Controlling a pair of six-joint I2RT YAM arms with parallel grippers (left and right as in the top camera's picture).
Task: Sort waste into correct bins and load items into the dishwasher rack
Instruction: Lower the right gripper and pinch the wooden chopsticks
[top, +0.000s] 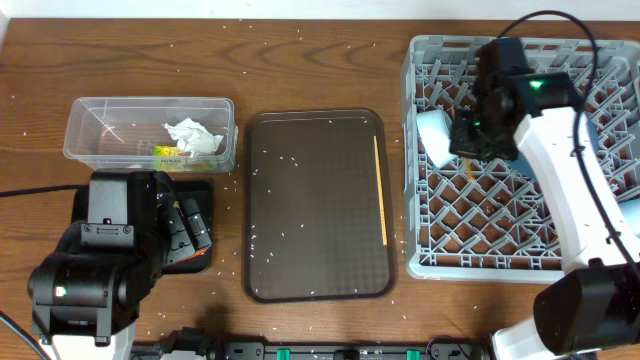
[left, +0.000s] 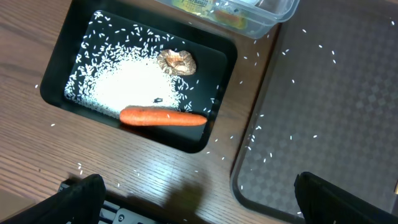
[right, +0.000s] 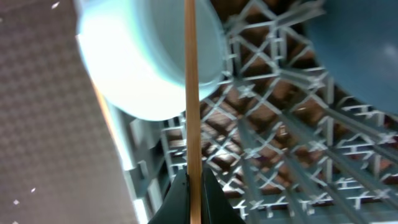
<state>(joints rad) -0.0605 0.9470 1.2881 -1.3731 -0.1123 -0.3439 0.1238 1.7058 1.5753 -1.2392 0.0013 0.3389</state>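
One wooden chopstick (right: 193, 93) is pinched between the narrow jaws of the right gripper (right: 193, 190). Its shaft points toward 12 o'clock in the wrist view, above the grey dishwasher rack (top: 480, 265). The light-blue cup (right: 143, 62) lies close at the stick's 10 o'clock, on the rack's 9 o'clock side, and the blue plate (right: 360, 43) sits toward 2 o'clock. To do this step well, I judge the stick should go down flat along a lattice channel, clear of the cup. It should be let go only once it rests on the pegs, so it cannot drop through. The partner chopstick (top: 380, 190) lies along the 3 o'clock edge of the brown serving tray (top: 310, 220). At the table's 8 o'clock the left gripper (left: 211, 202) hangs with jaws wide and empty above the black tray (left: 214, 62), which holds the carrot (left: 163, 117) and rice (left: 118, 87)
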